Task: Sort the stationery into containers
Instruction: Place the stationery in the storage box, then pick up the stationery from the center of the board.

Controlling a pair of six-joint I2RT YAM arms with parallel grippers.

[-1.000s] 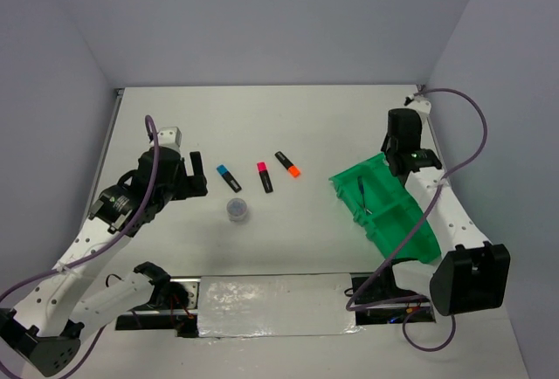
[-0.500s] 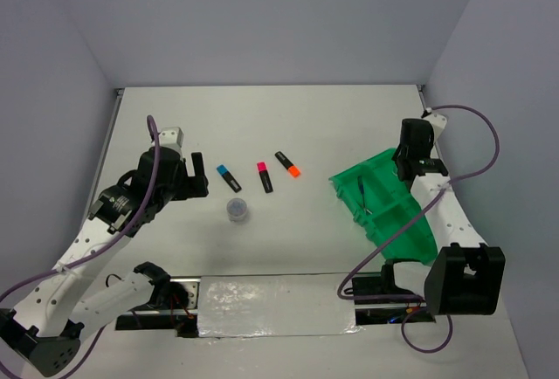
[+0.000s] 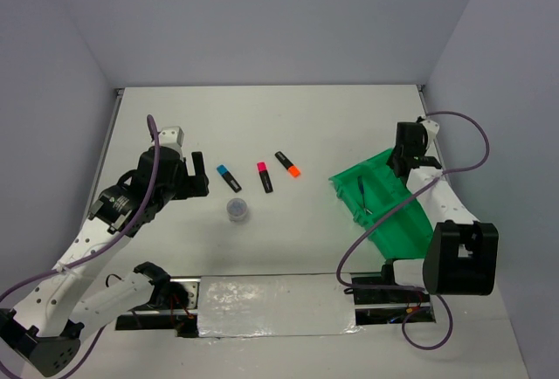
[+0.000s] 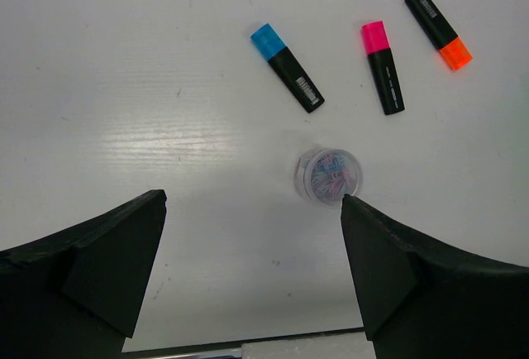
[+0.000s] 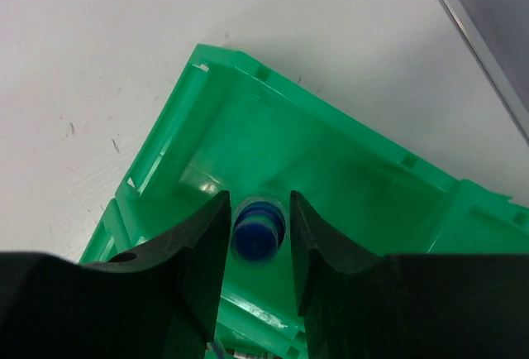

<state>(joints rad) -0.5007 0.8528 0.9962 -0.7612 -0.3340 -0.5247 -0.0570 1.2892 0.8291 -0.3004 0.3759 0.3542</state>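
My right gripper (image 5: 259, 203) is opening around the white blue-capped bottle (image 5: 259, 232) over the end compartment of the green tray (image 5: 364, 169). In the top view this gripper (image 3: 398, 163) is at the far end of the tray (image 3: 397, 222), which holds a thin tool with a metal end. My left gripper (image 4: 252, 202) is open and empty above the table, near the round tub (image 4: 329, 176). The blue (image 4: 286, 67), pink (image 4: 382, 67) and orange (image 4: 438, 16) highlighters lie beyond the tub. From above I see the tub (image 3: 237, 210), the blue highlighter (image 3: 227, 176) and my left gripper (image 3: 199, 176).
The pink (image 3: 264, 176) and orange (image 3: 287, 164) highlighters lie in a row mid-table. Walls close the table at left, back and right. A metal strip (image 3: 271, 305) runs along the near edge between the arm bases.
My right wrist has moved down and turned. The left arm and the highlighters have not moved.
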